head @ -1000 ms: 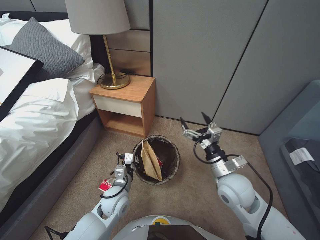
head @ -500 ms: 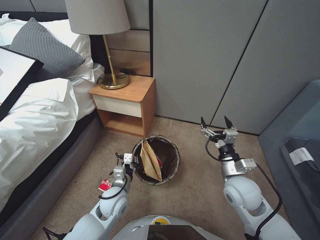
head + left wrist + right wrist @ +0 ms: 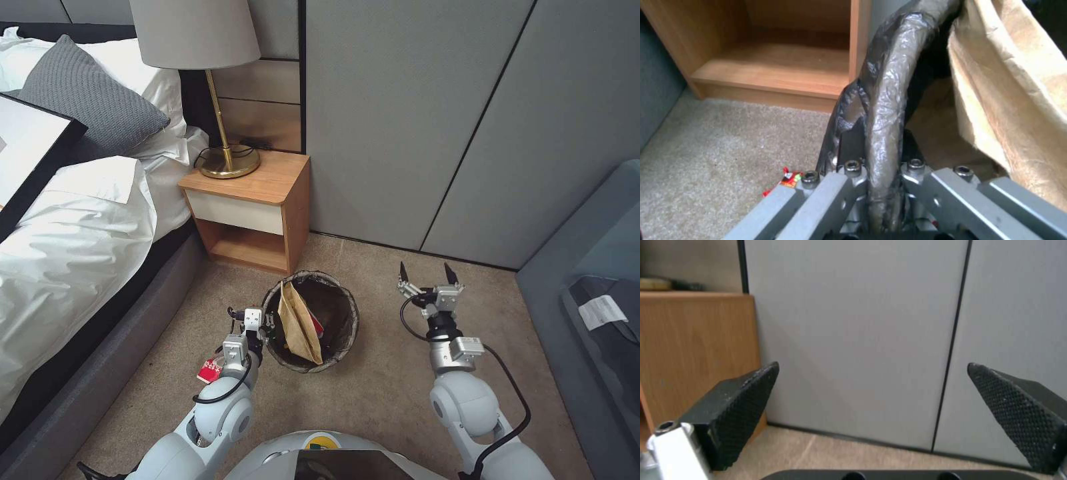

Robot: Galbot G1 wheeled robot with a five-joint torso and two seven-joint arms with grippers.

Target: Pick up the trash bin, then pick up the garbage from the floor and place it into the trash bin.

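- Trash bin [image 3: 311, 328] on the carpet just in front of the nightstand [image 3: 250, 207], brown paper bag [image 3: 298, 325] already inside.
- Left gripper [image 3: 265, 325] fingers clamped on the bin's lined rim.
- Right gripper [image 3: 429, 275] near the wall, fingers wide open, empty.
- Red wrapper [image 3: 209, 369] on the floor beside the left arm; probably next, needing the free gripper down there.

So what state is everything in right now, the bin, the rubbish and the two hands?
Left hand: shut on the bin's rim.
Right hand: open, empty, right of the bin.
Bin: upright, bag-lined.
Brown paper bag: standing inside the bin.
Red wrapper: lying on the carpet, not yet picked up.
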